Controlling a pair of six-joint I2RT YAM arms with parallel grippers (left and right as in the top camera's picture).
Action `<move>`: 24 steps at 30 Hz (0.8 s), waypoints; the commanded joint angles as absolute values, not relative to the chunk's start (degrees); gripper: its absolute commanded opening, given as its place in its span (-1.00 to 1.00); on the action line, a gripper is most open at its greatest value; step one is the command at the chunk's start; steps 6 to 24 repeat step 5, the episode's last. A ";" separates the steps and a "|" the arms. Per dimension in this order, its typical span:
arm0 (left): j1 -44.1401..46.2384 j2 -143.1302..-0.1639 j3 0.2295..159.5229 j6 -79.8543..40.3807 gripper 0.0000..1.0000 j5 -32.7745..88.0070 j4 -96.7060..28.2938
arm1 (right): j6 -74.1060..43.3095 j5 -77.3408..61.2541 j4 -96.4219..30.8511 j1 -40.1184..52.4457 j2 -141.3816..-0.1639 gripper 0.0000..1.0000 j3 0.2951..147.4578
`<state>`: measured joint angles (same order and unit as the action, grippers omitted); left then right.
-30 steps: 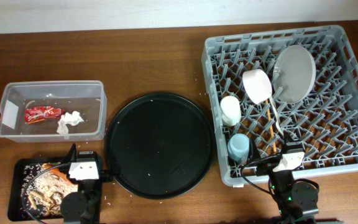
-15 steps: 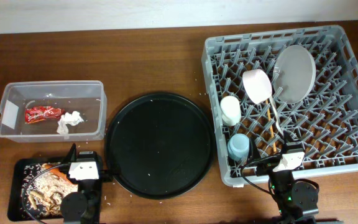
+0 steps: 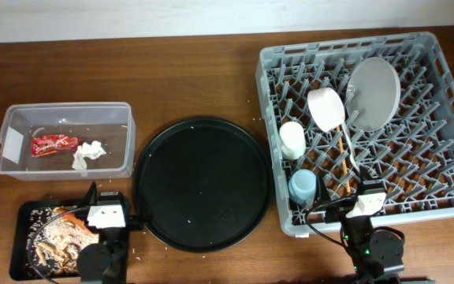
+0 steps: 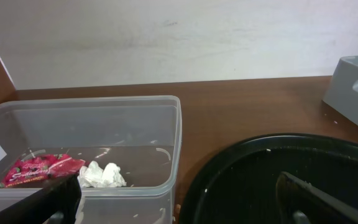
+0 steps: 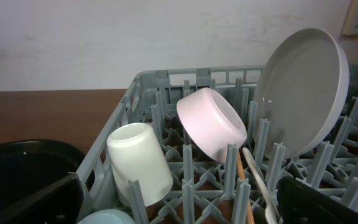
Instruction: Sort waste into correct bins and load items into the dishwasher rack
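Grey plastic dishwasher rack (image 3: 268, 95) at the right of the table (image 3: 172, 79), carrying every dish in sight. Clear tub (image 3: 65, 106) at the left, shallow black tray (image 3: 22, 209) just in front of it, big round black tray (image 3: 202, 181) between bins and rack, bare apart from a few pale crumbs.

Both claws spread wide, gripping nothing: left claw (image 4: 178, 202) high over the shallow tray's far end, right claw (image 5: 182, 202) just outside the rack's near wall, close to the light blue cup (image 3: 303, 185).

Likely trouble from here, as a judgement:
- Knocking the blue cup off its pegs with a forward sweep of the right claw (very little room there).
- Tipping the pale plate (image 3: 374, 93), propped on edge between pegs, down onto the small white bowl (image 3: 326, 107) with any jolt to the rack.
- Rolling of that bowl, tilted on its side, into the cream cup (image 3: 292, 140) just beside it.
- Slipping of the thin chopsticks (image 3: 343, 170) and white fork (image 3: 353, 155), loose among the pegs, through the lattice.
- Dragging food scraps (image 3: 53, 241) out over the shallow tray's rim with the left arm's cable; stray grains already on the table beside it.

Tally: one rack, two bins, one round tray. In the rack: two cups, one plate, one bowl, one fork, chopsticks (number too fine to tell). In the tub: one red wrapper (image 3: 54, 144), one white tissue (image 3: 88, 153). In the shallow tray: one orange carrot (image 3: 71, 214), partly hidden, plus one heap of scraps. Two claws.
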<state>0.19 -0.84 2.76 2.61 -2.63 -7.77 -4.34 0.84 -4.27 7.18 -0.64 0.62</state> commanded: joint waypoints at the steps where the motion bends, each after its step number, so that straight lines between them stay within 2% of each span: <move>1: -0.08 -0.30 2.02 3.55 0.98 -2.81 -7.77 | -4.58 1.10 -4.58 7.49 -0.25 0.97 0.32; 24: -0.08 -0.30 2.02 3.55 0.98 -2.81 -7.77 | -4.58 1.10 -4.58 7.49 -0.25 0.97 0.32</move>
